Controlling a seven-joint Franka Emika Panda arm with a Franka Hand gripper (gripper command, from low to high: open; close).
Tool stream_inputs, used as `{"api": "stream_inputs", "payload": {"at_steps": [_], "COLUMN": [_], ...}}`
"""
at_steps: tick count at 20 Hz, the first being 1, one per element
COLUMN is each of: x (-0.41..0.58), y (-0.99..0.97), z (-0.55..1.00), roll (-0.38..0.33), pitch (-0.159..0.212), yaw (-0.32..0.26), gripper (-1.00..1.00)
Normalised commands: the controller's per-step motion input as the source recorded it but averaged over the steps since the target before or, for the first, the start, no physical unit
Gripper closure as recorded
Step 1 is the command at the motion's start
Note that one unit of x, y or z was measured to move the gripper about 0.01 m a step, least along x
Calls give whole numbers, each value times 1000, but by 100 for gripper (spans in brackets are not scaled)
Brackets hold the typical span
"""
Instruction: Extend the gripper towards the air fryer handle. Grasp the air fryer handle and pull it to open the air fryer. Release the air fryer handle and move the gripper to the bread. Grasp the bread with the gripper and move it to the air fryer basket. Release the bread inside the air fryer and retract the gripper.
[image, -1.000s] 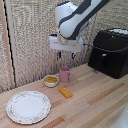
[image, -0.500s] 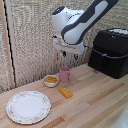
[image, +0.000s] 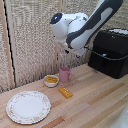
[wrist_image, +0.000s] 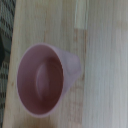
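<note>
Bread (image: 65, 92): flat golden-orange slab, lower centre, on the surface (image: 95, 105); pincer (image: 71, 51) apparently above, opening indiscernible.

Your arm (image: 82, 25): bulky, glossy white shell in rounded segments, with a broad black band running along the upper link. One rounded joint cap carries a small dark circular mark. Seams between segments read dark grey. Your tool (image: 67, 49) shows only as a dim, shadowed patch beneath the white housing; its details are unreadable.
</note>
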Motion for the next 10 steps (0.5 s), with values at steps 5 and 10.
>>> {"api": "stream_inputs", "payload": {"at_steps": [5,10], "x": [0,-34], "y": [-489,-581], "z": [-146,-182], "roll": [-146,-93], "pitch": [-49,-35], "yaw": [87,28], "gripper": [-100,-100]}}
